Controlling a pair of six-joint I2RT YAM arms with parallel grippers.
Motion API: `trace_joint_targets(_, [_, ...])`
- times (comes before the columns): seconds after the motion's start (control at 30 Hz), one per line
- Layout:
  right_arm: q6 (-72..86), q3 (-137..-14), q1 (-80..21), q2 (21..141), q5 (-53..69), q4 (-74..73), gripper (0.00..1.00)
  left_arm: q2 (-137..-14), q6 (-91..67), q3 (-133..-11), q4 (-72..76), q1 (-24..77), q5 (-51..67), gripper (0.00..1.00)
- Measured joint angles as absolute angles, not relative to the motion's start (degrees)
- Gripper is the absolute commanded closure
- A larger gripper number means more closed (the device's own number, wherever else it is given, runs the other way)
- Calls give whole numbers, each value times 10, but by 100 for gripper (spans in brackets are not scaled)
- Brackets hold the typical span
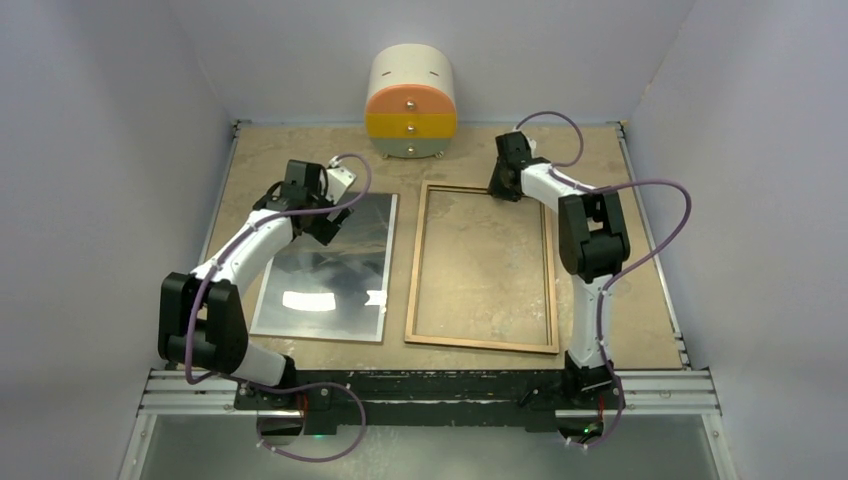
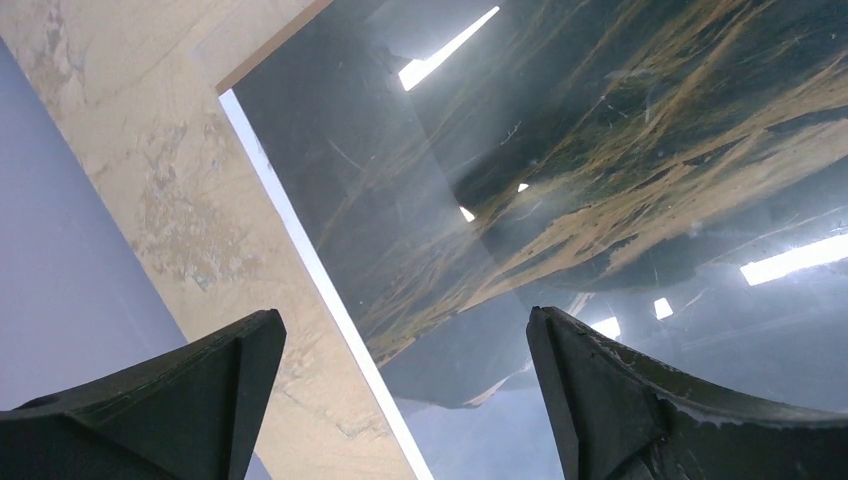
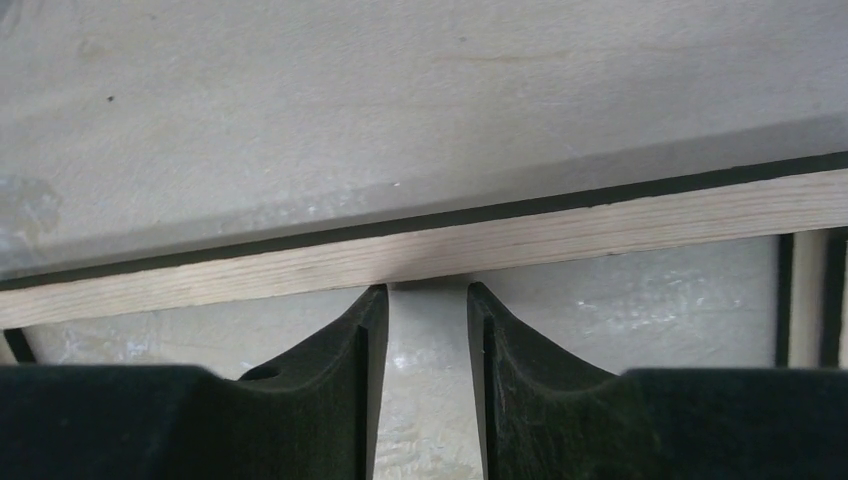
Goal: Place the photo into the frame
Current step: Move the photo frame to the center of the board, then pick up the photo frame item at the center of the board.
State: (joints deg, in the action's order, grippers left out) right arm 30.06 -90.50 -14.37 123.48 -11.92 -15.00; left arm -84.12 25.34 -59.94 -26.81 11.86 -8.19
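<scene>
Viewing from the top camera: the photo (image 1: 325, 265) lies flat, picture side up, on the left half of the desk (image 1: 620, 300). The frame (image 1: 416, 265) lies just beside it on the right, apart from it, wood-coloured side up, with the desk showing through its pane. The left arm (image 1: 250, 250) reaches over the photo's far end. The right arm (image 1: 590, 240) reaches to the frame's far rail, near its middle. A small drawer cabinet (image 1: 412, 100) with orange and yellow fronts stands at the desk's far edge.

Left wrist view: the left jaws stand wide apart with nothing between them. The photo (image 2: 600, 150) fills most of the view below, its narrow white edge running down between the two fingers (image 2: 200, 400). Bare desk (image 2: 150, 180) lies to the left of that edge. Contact with the print cannot be told.

Right wrist view: the right jaws show only a narrow gap, with nothing in it. Their fingertips (image 3: 340, 340) sit at the near side of the frame's wooden rail (image 3: 600, 225). No grip on the rail is seen.
</scene>
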Motion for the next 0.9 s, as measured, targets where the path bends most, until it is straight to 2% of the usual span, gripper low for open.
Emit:
trace_joint_targets(0.17, [297,-872,-163,1211,-114,-130,21,-841,260,-606,-272,103,-80,0])
trace_joint_targets(0.23, [297,-842,-176,1183,-110,-132,15,-841,263,-608,-271,90,-77,0])
trace_joint_targets(0.43, [305,-775,-262,1060,-90,-131,12,-866,273,-635,-281,27,-56,1])
trace_joint_targets(0.6, [335,-754,-336,1012,-36,-106,12,-901,295,-667,-296,-73,-19,4])
trace_joint_targets(0.77, [376,-762,-401,1048,2,-81,14,-909,326,-667,-295,-158,-22,12])
trace_joint_targets(0.9, [403,-793,-423,1119,29,-59,16,-921,348,-653,-273,-180,-40,13])
